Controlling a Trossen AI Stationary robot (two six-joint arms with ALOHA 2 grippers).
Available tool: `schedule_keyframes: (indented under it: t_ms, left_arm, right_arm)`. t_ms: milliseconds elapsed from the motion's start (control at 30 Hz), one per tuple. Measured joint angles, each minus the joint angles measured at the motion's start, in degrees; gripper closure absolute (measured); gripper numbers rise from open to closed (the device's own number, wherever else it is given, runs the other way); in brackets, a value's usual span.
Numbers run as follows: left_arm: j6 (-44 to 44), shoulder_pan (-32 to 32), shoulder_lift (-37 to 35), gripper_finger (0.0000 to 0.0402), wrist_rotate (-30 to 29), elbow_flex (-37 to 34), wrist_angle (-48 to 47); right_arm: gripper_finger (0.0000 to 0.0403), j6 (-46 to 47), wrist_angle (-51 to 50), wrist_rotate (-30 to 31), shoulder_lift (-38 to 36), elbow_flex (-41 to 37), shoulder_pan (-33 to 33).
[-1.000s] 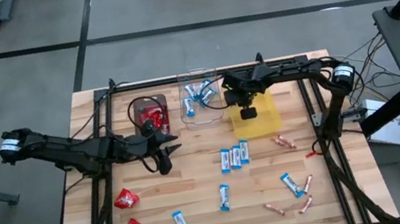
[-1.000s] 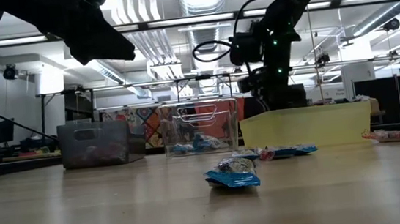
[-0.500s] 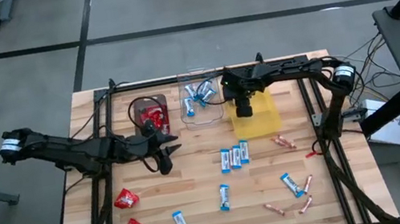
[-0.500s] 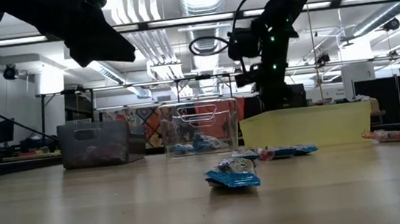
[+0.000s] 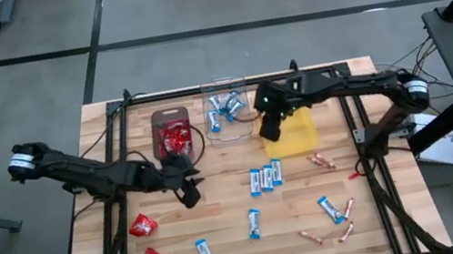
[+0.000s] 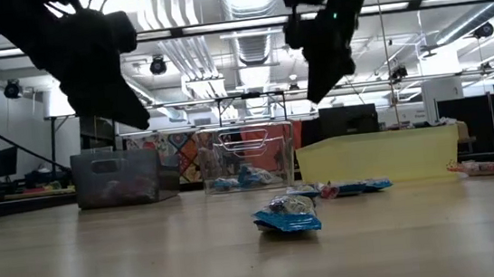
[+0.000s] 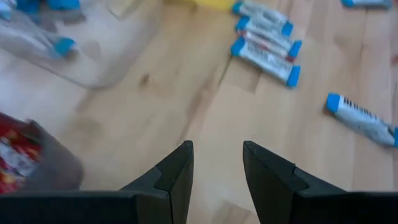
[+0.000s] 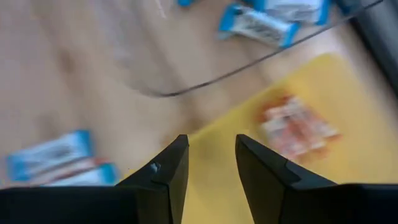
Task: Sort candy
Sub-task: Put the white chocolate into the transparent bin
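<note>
Candy lies loose on the wooden table: two red packets (image 5: 141, 224), blue-and-white bars (image 5: 264, 177) and pinkish-copper sticks (image 5: 322, 162). A dark tray (image 5: 174, 136) holds red packets, a clear tray (image 5: 226, 113) holds blue bars, and a yellow tray (image 5: 297, 134) holds sticks (image 8: 298, 127). My left gripper (image 5: 187, 194) is open and empty above bare table, near the dark tray; it also shows in its wrist view (image 7: 217, 162). My right gripper (image 5: 268, 129) is open and empty above the yellow tray's left edge; it also shows in its wrist view (image 8: 211, 155).
A black frame (image 5: 228, 83) runs around the table's back and sides. More blue bars (image 5: 254, 223) and sticks (image 5: 347, 232) lie toward the near right, and a blue bar (image 6: 286, 216) lies mid-table. Bare wood lies between the two grippers.
My right gripper has risen from low over the yellow tray, tipped, and shifted a little toward the table's left. My left gripper has gone down and a little toward the near edge, so the dark tray is now uncovered in the high view.
</note>
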Motion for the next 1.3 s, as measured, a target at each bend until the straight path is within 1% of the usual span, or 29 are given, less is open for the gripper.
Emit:
schedule_keyframes:
  t_ms: [133, 300, 467, 533, 600, 667, 733, 833, 900, 967, 1033, 1133, 1200, 1300]
  left_arm:
    - [-0.7, -1.9, 2.1, 0.0278, 0.1, 0.0, 0.1]
    - [-0.3, -2.5, 2.3, 0.0278, 0.1, 1.1, 0.3]
    - [5.8, -2.5, 1.7, 0.0278, -0.5, 4.0, 0.4]
    - [8.9, -2.5, 1.7, 0.0278, -0.5, 5.0, 0.5]
    - [12.2, -2.6, 2.2, 0.0278, -0.3, 5.7, 1.0]
    - [14.6, -2.8, 3.0, 0.0278, 0.7, 5.7, 1.4]
    - [16.0, -3.0, 3.7, 0.0278, 2.2, 5.7, 2.4]
    - [16.1, -3.1, 4.8, 0.0278, 2.6, 5.7, 2.5]
    - [15.8, -3.2, 5.4, 0.0278, 2.5, 5.7, 2.6]
    - [15.3, -3.2, 5.7, 0.0278, 2.5, 5.7, 2.9]
    - [14.6, -3.3, 5.9, 0.0278, 2.5, 5.7, 2.9]
    - [13.3, -3.3, 5.8, 0.0278, 2.5, 5.7, 3.2]
    - [12.5, -3.6, 5.7, 0.0278, 2.5, 5.7, 3.1]
    - [11.6, -4.0, 5.5, 0.0278, 2.5, 5.7, 3.5]
  right_arm:
    - [0.0288, 9.8, -0.1, -0.5, -1.7, -0.9, 7.1]
    - [0.0301, 21.4, 0.3, -0.5, -0.6, -1.0, 15.9]
    - [0.0304, 29.5, 0.8, -0.4, 2.4, -1.0, 23.1]
    - [0.0301, 30.9, 2.0, -0.5, 3.6, -1.0, 25.2]
    - [0.0297, 29.0, 2.6, -0.4, 5.2, -0.6, 27.2]
    - [0.0295, 23.8, 2.5, -0.2, 6.8, -0.3, 29.5]
    - [0.0294, 17.2, 2.7, -0.3, 8.1, 0.0, 32.0]
    - [0.0294, 5.4, 3.5, 0.2, 10.5, 0.1, 35.5]
    - [0.0294, -3.4, 4.3, 2.1, 12.4, 0.1, 37.7]
    - [0.0294, -9.9, 7.4, 6.4, 14.0, 0.1, 39.5]
    - [0.0293, -13.3, 11.6, 11.0, 15.4, 0.1, 40.8]
    - [0.0287, -17.7, 16.7, 11.6, 17.1, 0.1, 41.8]
    - [0.0277, -18.1, 19.1, 11.6, 18.1, 0.1, 42.0]
    - [0.0252, -17.9, 20.0, 11.6, 19.4, 0.1, 42.0]
